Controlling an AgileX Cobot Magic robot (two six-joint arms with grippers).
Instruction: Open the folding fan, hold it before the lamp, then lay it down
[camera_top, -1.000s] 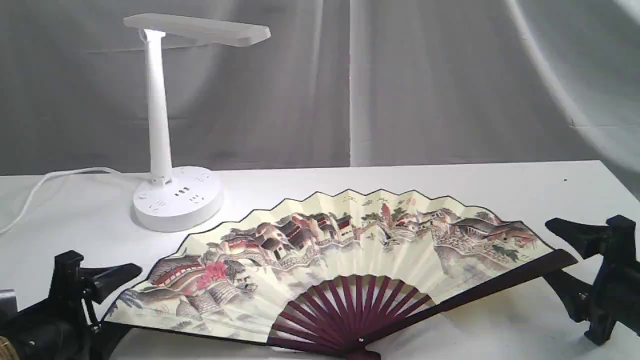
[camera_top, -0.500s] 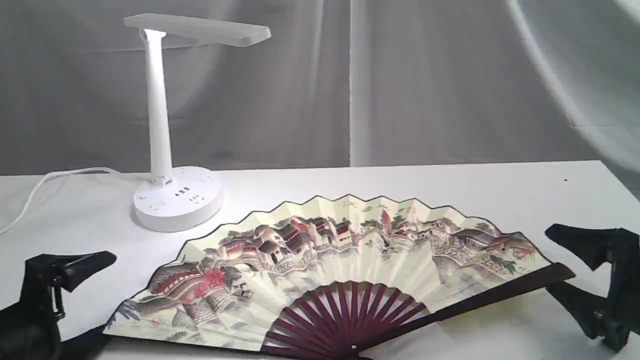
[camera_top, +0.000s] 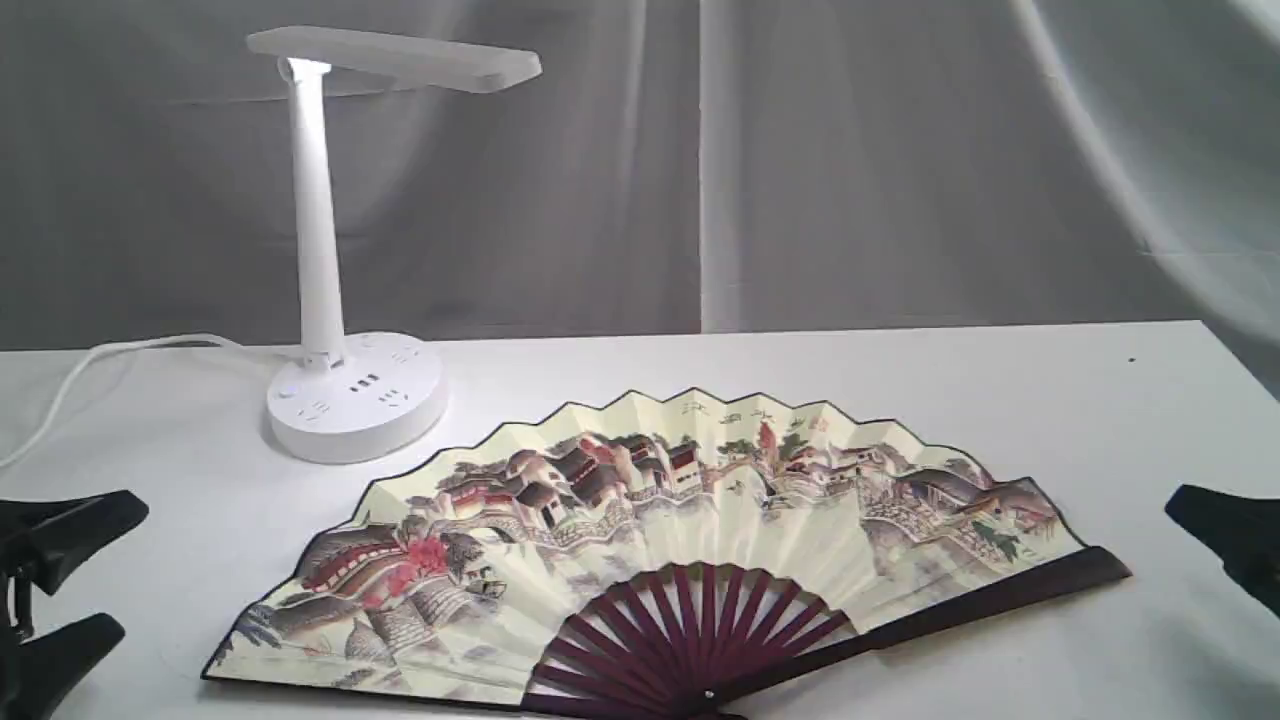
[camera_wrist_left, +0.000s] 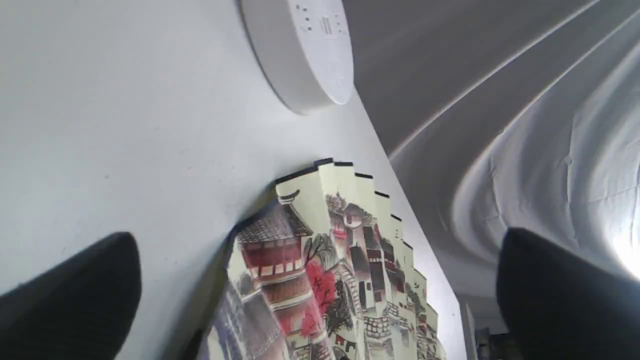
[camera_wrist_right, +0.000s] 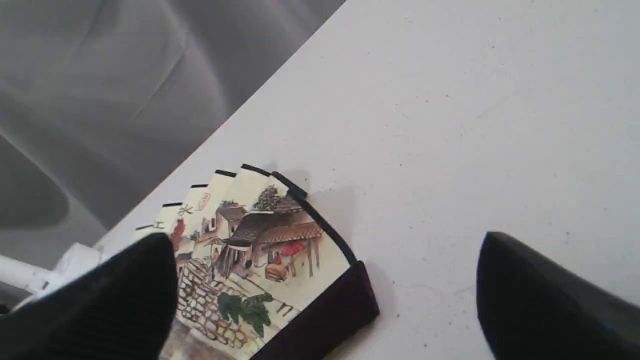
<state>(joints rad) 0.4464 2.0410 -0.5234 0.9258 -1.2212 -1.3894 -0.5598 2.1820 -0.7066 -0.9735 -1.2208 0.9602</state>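
Observation:
The folding fan (camera_top: 700, 520) lies fully spread on the white table (camera_top: 900, 365), painted leaf up, with its maroon ribs fanning out from a pivot at the front edge. The white lamp (camera_top: 320, 250) stands behind its left end, head pointing right. My left gripper (camera_top: 133, 565) sits at the far left, open and empty, clear of the fan's left tip. Of my right gripper only one black finger (camera_top: 1225, 535) shows at the far right, apart from the maroon guard. In the wrist views the left gripper (camera_wrist_left: 317, 237) and right gripper (camera_wrist_right: 325, 240) both stand wide open, with the fan (camera_wrist_left: 320, 280) (camera_wrist_right: 250, 250) ahead.
The lamp's white cord (camera_top: 100, 362) trails off to the left behind my left gripper. A grey curtain (camera_top: 800, 150) hangs behind the table. The lamp's round base (camera_wrist_left: 305, 50) with sockets sits just beyond the fan's left corner.
Both grippers have let go of the fan's ends and drawn back outward to the sides. The fan has settled flat and shifted slightly toward the front.

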